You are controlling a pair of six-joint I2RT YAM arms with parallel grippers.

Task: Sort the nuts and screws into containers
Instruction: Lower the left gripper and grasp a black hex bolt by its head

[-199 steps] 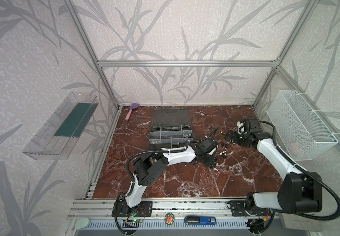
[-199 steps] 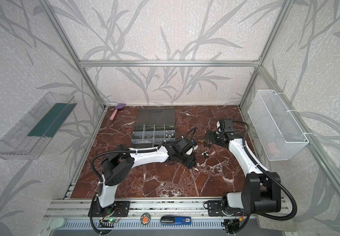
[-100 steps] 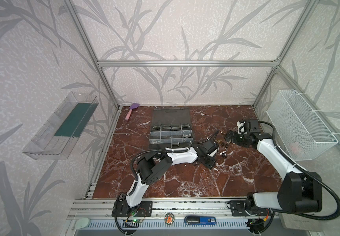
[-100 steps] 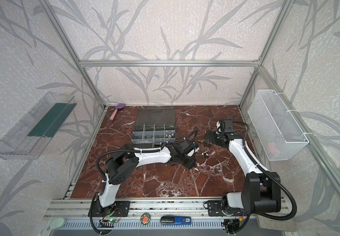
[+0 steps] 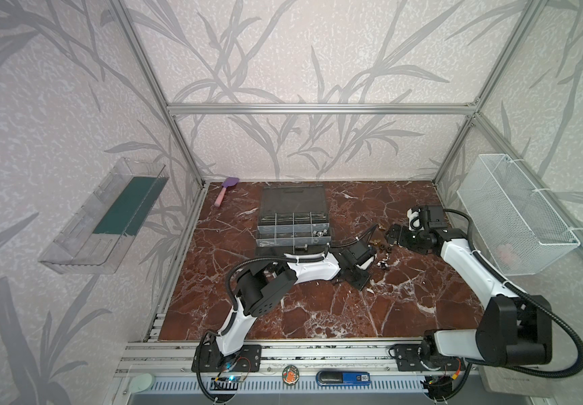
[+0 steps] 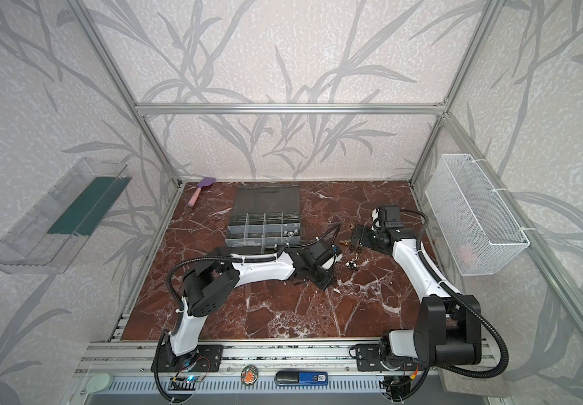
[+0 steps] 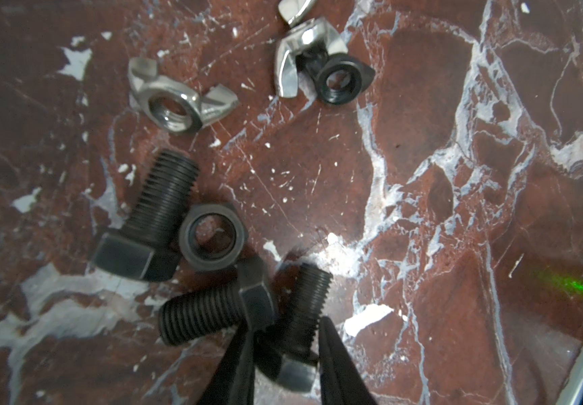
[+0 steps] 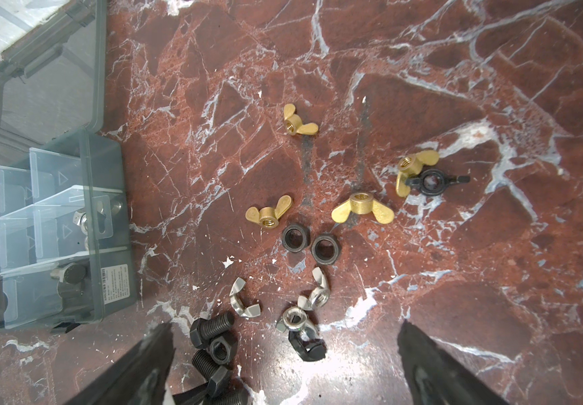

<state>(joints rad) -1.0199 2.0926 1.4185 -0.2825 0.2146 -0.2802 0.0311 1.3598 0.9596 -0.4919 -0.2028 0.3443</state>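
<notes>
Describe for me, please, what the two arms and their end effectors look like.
The left arm and right arm share one build: white link shells between bulky black joint housings. A black corrugated cable hose loops outside each, tied on with white ties. The left end effector and right end effector have plain black fingers tapering to narrow tips. No markings are legible.

Purple spatula (image 5: pixel 224 191) w/ pink handle lies at back-left corner of red marble table (image 5: pixel 318 308). Clear tray (image 5: pixel 125 207) w/ green base on left wall. White wire basket (image 5: pixel 514 214) on right wall, sth pink (image 5: pixel 505 251) inside. Blue gadget (image 5: pixel 344 377) at front edge.
</notes>
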